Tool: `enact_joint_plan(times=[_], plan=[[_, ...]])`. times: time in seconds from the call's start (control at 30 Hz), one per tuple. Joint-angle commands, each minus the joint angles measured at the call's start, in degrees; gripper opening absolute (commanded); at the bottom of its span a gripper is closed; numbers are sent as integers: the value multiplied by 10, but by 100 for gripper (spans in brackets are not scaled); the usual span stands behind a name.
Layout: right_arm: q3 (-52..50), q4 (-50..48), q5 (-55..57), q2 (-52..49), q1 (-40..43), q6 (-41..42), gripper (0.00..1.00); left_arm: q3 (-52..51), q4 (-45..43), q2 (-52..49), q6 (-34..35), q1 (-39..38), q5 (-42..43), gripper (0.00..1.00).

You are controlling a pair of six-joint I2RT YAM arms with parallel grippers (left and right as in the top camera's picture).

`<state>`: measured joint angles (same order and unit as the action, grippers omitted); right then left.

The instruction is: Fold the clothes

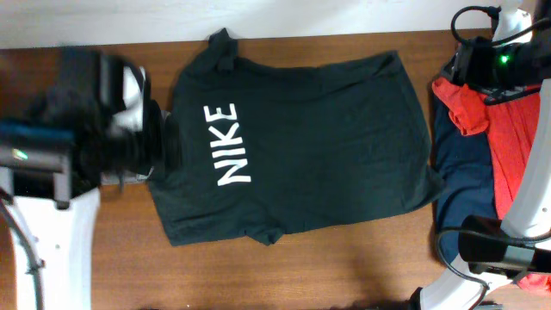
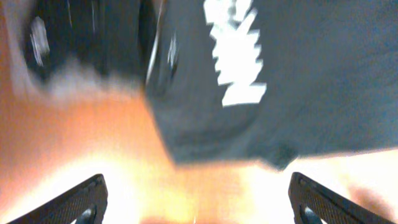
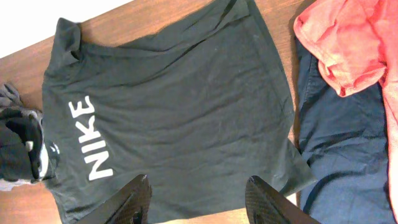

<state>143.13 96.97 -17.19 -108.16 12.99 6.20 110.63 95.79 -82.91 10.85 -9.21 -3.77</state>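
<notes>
Motion blur is smearing the whole left wrist view: the white letters on the T-shirt are running together, and the dark heap beside it is showing only as a smudge. Overhead, the blurred left arm is covering that heap and the shirt's left edge. In the wrist views, the bottom edge is cutting off part of the jaws of the left gripper and the right gripper. The red garment and navy garment are running past the right edge, and the right arm is hiding part of them overhead.

A robotics lab: wooden table against a white wall, with robot arms mounted at either end.
</notes>
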Motion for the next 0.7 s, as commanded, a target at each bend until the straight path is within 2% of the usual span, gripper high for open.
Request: enact_joint_plan(times=[0.0,0.03,0.1,0.17,0.23,0.3,0.47,0.67], plan=[[2,-3,-1,2,3,0,54,-245,-53,50,109,-2,24,92],[2,-3,-1,2,3,0,54,-344,-98,63,110,-8,83,89],[2,-3,-1,2,3,0,54,-450,-154,66,111,-19,144,78],[2,-3,-1,2,3,0,55,-560,-219,64,148,-37,163,65],[2,-3,-1,1,3,0,55,-622,-271,64,166,-45,162,64],[2,-7,-1,0,3,0,55,-686,-343,64,172,-45,160,74],[2,-10,-1,0,3,0,55,-757,-489,60,196,-45,153,74],[2,-12,-1,0,3,0,55,-761,-583,35,213,-45,104,63]])
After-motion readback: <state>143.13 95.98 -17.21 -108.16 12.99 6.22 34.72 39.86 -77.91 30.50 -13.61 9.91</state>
